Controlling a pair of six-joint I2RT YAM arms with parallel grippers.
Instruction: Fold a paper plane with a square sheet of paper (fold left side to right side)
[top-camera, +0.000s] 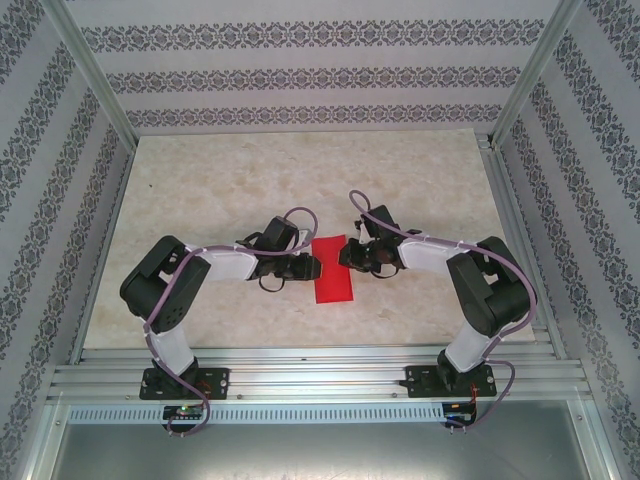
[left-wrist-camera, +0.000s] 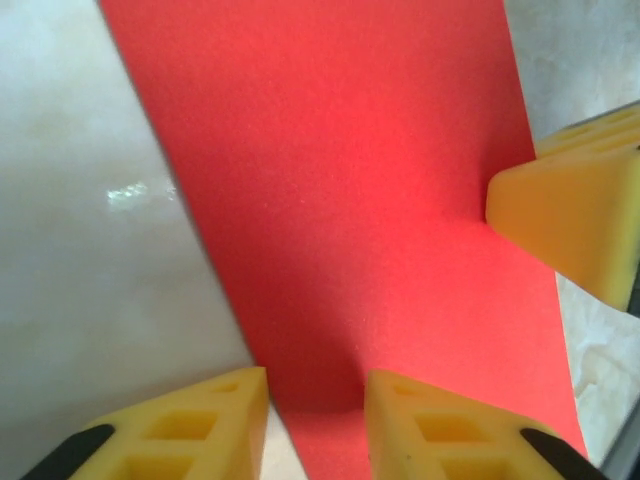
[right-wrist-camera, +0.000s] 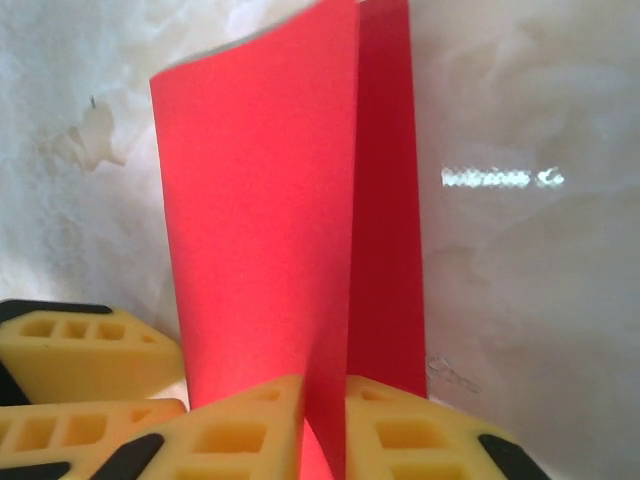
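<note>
The square sheet of paper (top-camera: 331, 270) is bright red and lies doubled over into a narrow upright rectangle at the table's middle. My left gripper (top-camera: 306, 268) is at its left edge, my right gripper (top-camera: 350, 254) at its upper right edge. In the left wrist view the paper (left-wrist-camera: 350, 180) lies flat; the left gripper (left-wrist-camera: 315, 378) stands open, one finger on the table and one on the paper. In the right wrist view the upper layer of the paper (right-wrist-camera: 260, 220) curls up off the lower one, and the right gripper (right-wrist-camera: 325, 388) is closing on its near edge.
The pale marbled table (top-camera: 220, 180) has bare room all around the paper. Patterned walls and metal posts (top-camera: 95, 75) enclose it at the back and sides. A right-gripper finger (left-wrist-camera: 570, 225) shows in the left wrist view, and the left gripper's fingers (right-wrist-camera: 90, 350) show in the right wrist view.
</note>
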